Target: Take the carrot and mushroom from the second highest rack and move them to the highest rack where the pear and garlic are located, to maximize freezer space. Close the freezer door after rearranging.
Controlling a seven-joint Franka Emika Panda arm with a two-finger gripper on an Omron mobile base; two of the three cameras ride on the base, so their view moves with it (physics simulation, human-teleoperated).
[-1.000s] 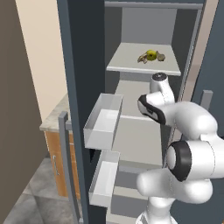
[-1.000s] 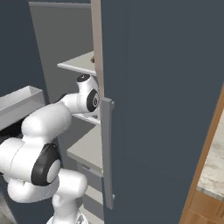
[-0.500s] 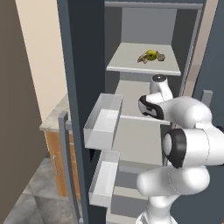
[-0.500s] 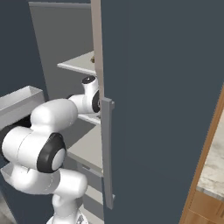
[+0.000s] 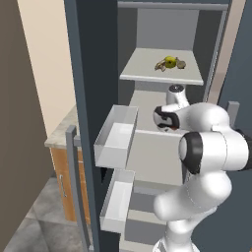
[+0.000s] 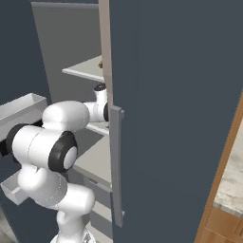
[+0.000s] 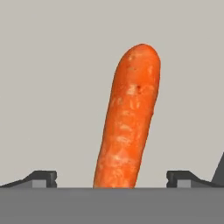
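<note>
1. Two-finger gripper [image 7: 111,177]: jaws spread wide, holding nothing.
2. Long orange carrot [image 7: 127,118]: between the fingertips, extending ahead, lying on the pale grey rack [image 7: 52,87].
3. Yellow pear [image 5: 170,61]: on the rack above.
4. Risk: the rounded carrot may roll or pivot if the jaws close off-centre.

beige wall [image 5: 42,59], wooden cabinet [image 5: 65,182], grey floor [image 5: 34,224]

Shiny, mostly smooth-skinned carrot [image 7: 127,118]
It lies on a smooth matt grey rack [image 7: 52,87]; freezer door [image 6: 175,109] is flat, unglossed slate.
</note>
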